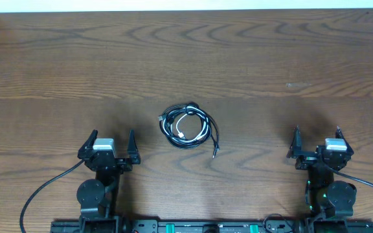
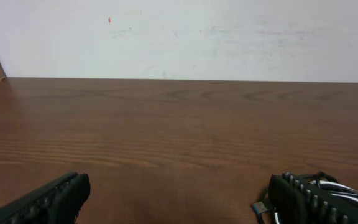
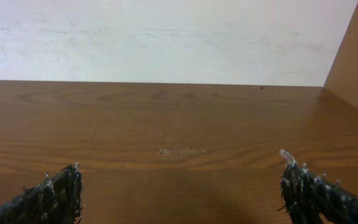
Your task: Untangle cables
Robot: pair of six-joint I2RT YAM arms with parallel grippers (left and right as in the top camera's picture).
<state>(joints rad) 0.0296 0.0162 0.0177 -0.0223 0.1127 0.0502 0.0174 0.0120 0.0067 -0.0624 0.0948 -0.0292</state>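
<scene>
So left tool [image 1: 113, 137] and right tool [image 1: 318, 134] sit spread wide flanking the cables [image 1: 186, 127]; grabbing the whole coil could tighten it.

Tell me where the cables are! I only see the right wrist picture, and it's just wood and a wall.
Observer: The cables lie in one tangled bundle near the middle of the table, between the two arms.
Operator: Is my right tool close to them?
Observer: No. The right tool is well apart from them; the bundle lies off to its left.
Operator: What is the other one doing?
Observer: The left tool is open and holds nothing. In its wrist view a bit of the bundle peeks out behind its right finger.
</scene>
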